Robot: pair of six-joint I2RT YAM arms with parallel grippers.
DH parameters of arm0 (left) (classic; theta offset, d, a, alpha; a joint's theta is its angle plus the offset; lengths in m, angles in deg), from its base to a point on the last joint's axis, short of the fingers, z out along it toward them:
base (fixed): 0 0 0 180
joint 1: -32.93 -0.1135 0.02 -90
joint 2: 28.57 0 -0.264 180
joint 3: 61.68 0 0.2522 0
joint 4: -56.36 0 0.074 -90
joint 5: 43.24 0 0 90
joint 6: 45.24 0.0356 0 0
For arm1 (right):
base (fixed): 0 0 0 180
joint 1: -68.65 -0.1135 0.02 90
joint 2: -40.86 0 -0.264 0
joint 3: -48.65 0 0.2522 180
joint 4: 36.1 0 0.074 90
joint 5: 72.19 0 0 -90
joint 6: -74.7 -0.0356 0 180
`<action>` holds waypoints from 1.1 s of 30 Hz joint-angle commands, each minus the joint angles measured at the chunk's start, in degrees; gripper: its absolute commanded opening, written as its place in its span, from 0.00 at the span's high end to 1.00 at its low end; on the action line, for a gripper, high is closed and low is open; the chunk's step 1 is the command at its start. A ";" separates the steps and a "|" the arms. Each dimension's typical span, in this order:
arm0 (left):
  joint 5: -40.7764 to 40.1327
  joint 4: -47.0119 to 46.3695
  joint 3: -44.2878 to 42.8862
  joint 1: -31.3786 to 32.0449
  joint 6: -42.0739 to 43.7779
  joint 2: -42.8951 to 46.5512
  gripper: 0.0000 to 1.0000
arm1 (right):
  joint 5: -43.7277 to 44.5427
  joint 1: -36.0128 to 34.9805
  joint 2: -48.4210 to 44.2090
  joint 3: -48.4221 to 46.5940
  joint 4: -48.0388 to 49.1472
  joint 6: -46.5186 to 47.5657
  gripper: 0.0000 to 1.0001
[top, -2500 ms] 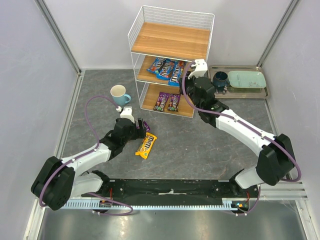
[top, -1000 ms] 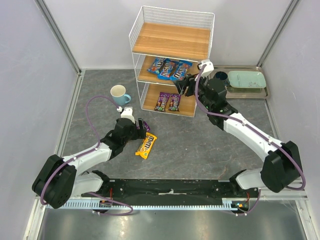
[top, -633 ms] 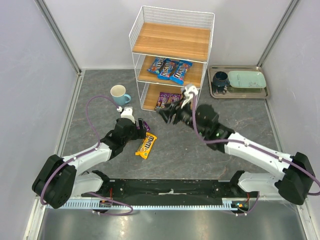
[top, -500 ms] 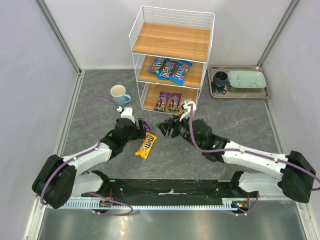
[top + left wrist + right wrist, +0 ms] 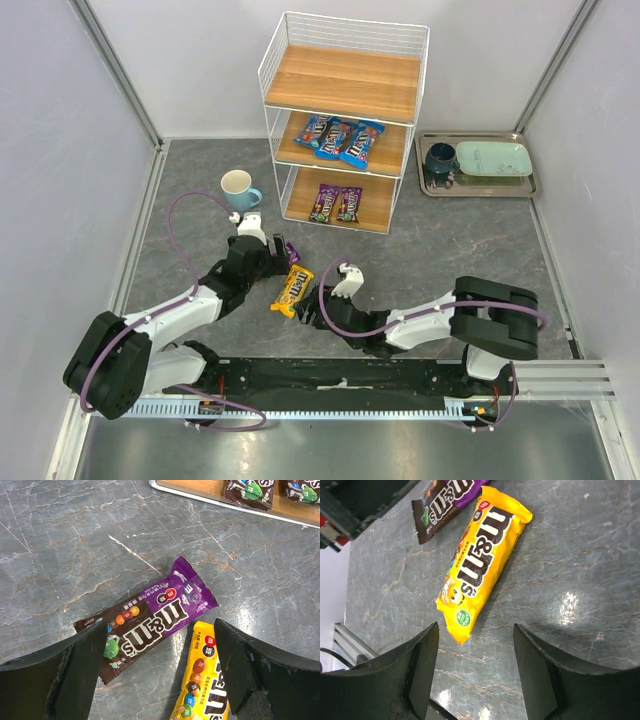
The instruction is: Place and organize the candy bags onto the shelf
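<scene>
The white wire shelf (image 5: 340,120) stands at the back. Three blue candy bags (image 5: 340,138) lie on its middle board and two purple ones (image 5: 336,203) on the bottom board. On the floor lie a yellow bag (image 5: 292,290) and a purple bag (image 5: 290,252). My left gripper (image 5: 272,258) hovers open over the floor; between its fingers the wrist view shows the purple bag (image 5: 150,617) and the yellow bag (image 5: 205,680). My right gripper (image 5: 312,312) is open and low, just short of the yellow bag's (image 5: 482,565) near end, holding nothing.
A light blue cup with a blue handle (image 5: 238,187) stands left of the shelf. A metal tray (image 5: 480,186) at the back right carries a dark cup (image 5: 440,160) and a pale green plate (image 5: 495,157). Walls enclose the grey floor.
My right arm swung from the shelf's middle board down to the near floor beside the yellow bag, its jaws widening. My left gripper stayed over the purple bag and opened a little more.
</scene>
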 commanded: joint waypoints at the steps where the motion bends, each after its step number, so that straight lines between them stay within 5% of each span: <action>1: -2.58 -1.51 0.27 -0.53 -0.12 1.17 0.06 | 2.43 -0.47 3.89 -0.96 9.59 -9.31 0.32; 14: -2.31 -1.42 0.45 -0.79 -0.12 1.79 0.07 | -0.30 -0.47 12.95 -3.69 12.95 -14.68 0.36; 19: -2.05 -1.42 0.45 -0.79 -0.12 1.87 0.07 | 0.05 -0.56 13.39 -2.99 12.59 -15.56 0.58; 23: -1.96 -1.51 0.54 -0.88 -0.03 1.96 0.07 | 0.49 -0.47 12.95 -1.67 13.82 -14.95 0.97; 29: -1.78 -1.51 0.63 -0.97 -0.03 2.23 0.07 | 2.60 -0.38 4.18 1.58 12.34 -7.14 1.00; 33: -1.70 -1.60 0.71 -1.05 -0.21 2.23 0.07 | 2.60 -0.38 -7.60 -2.43 -4.56 8.99 1.00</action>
